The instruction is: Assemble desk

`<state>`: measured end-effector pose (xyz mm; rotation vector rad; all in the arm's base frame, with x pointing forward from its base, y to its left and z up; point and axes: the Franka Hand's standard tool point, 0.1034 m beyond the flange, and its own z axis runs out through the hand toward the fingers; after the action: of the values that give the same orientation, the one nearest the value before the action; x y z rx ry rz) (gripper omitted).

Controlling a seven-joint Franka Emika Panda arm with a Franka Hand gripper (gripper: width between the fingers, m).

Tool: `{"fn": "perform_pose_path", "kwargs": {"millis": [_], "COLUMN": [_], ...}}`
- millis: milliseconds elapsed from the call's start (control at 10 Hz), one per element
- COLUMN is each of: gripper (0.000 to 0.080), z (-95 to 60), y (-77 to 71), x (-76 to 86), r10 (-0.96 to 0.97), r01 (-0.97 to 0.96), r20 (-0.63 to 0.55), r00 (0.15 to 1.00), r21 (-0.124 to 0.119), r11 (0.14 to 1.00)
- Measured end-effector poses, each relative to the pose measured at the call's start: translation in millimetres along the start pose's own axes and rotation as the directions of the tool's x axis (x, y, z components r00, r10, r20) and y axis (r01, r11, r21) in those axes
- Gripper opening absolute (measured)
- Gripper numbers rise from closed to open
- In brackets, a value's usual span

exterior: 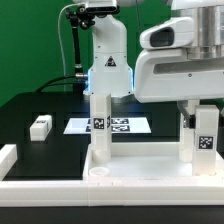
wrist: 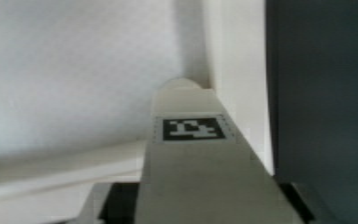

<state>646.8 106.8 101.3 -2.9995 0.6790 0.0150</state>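
Two tagged white legs (exterior: 100,128) stand upright on the desk top (exterior: 140,170).

- Showing at the bottom of the wrist view: the gripper, its jaws closed on the leg.
- Running off the frame at 9 o'clock: the desk top (exterior: 110,180).
- Showing clearly: the leg (wrist: 197,170) tag, pattern readable.

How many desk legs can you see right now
3. One leg stands upright on the desk top, one leg stands under the gripper, one leg lies loose on the table. Others may be hidden.
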Motion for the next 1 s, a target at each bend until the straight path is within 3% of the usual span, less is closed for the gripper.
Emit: {"fn": "perform_pose_path", "kwargs": {"millis": [200, 300, 400, 800, 900, 1000], "gripper": [0.0292, 0.0292, 0.0292, 0.0292, 0.0292, 0.0292], "z": [-0.1, -0.2, -0.2, 0.1, 0.2, -0.2], "y": [-1.0, 2.0, 5.1, 1.6, 2.0, 4.3], "x": [0.7, 5.7, 6.1, 4.3, 4.8, 6.6], "r10": [0.389, 0.497, 0.569, 0.741, 0.805, 0.888], "r01": [-0.389, -0.498, -0.570, -0.742, -0.807, -0.891], "r20": [0.005, 0.020, 0.038, 0.049, 0.061, 0.079], "r00": [0.921, 0.867, 0.822, 0.670, 0.590, 0.453], "r21": [0.008, 0.036, 0.048, 0.039, 0.037, 0.030], "r11": [0.921, 0.866, 0.820, 0.669, 0.589, 0.452]}}
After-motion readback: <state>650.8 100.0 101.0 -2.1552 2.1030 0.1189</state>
